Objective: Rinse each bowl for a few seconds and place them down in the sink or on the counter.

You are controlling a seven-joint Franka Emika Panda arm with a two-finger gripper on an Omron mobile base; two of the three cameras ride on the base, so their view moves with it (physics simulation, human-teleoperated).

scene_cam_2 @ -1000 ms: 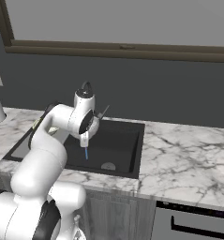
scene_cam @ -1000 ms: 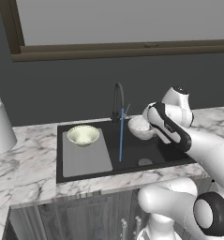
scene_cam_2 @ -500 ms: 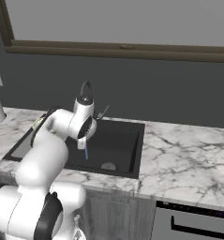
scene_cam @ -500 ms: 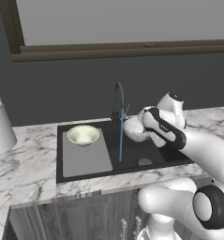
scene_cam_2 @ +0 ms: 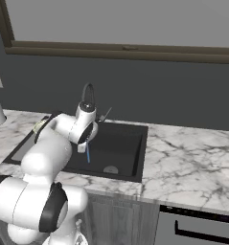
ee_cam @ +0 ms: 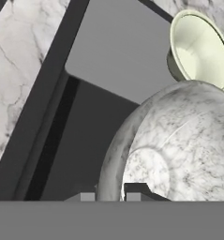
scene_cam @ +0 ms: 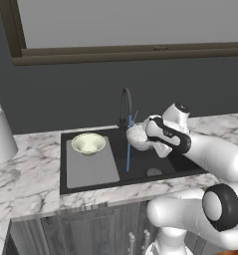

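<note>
One marbled bowl (ee_cam: 179, 140) in tool (ee_cam: 111, 194) over sink (scene_cam: 175, 167).

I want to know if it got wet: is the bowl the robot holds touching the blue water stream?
Cannot tell. In the left base view the held bowl sits right beside the water stream, but neither contact nor gap shows plainly.

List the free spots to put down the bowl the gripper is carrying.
Held bowl hangs by the water stream. Free: sink floor around the drain; drainboard in front of the second bowl; counter right of the basin. Crowded: drainboard's back end.
</note>
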